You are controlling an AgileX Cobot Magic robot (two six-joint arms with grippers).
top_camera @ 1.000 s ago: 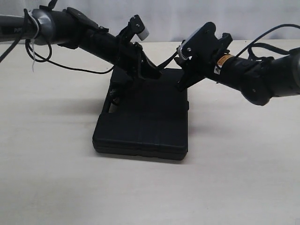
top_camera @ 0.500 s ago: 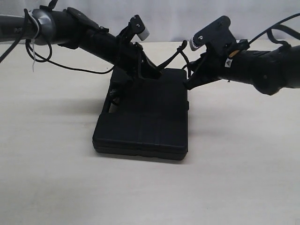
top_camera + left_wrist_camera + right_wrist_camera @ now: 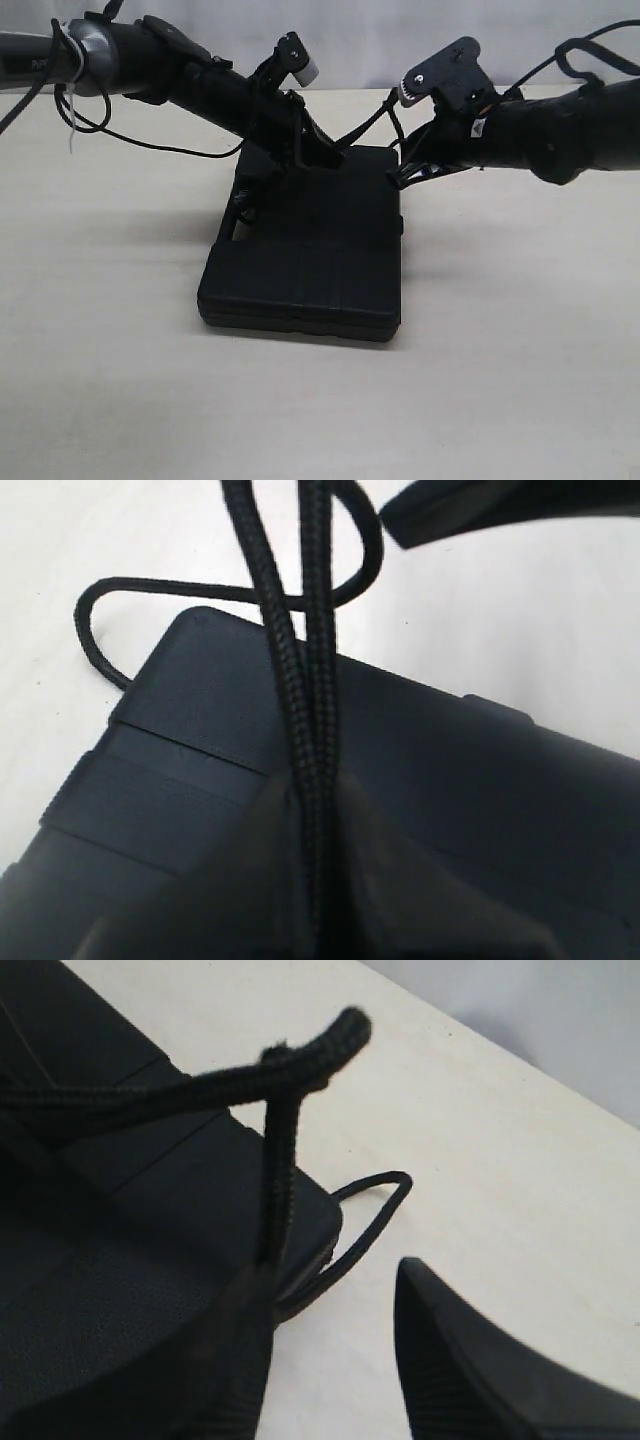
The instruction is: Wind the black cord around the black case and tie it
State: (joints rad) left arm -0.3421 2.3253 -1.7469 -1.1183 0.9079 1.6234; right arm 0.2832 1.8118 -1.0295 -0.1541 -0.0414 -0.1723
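Observation:
The black case (image 3: 300,265) lies flat mid-table. My left gripper (image 3: 322,155) hovers over its far edge, shut on two strands of the black cord (image 3: 290,660), which run side by side out of the jaws (image 3: 318,810) over the case lid (image 3: 480,780). A loop of cord (image 3: 100,630) lies on the table beyond the corner. My right gripper (image 3: 400,178) is at the case's far right corner, open (image 3: 335,1300). A cord strand (image 3: 283,1160) rises past one finger (image 3: 235,1360) to a bent end, not pinched. Another cord loop (image 3: 375,1205) lies beside the case (image 3: 120,1260).
The pale table (image 3: 520,330) spreads around the case on all sides. The arms' thin smooth cables (image 3: 150,145) hang over the table at the back left. A pale wall stands behind the table.
My right arm has swung its wrist round and lowered toward the case's far right corner. The left gripper keeps its hold on the cord and has not moved.

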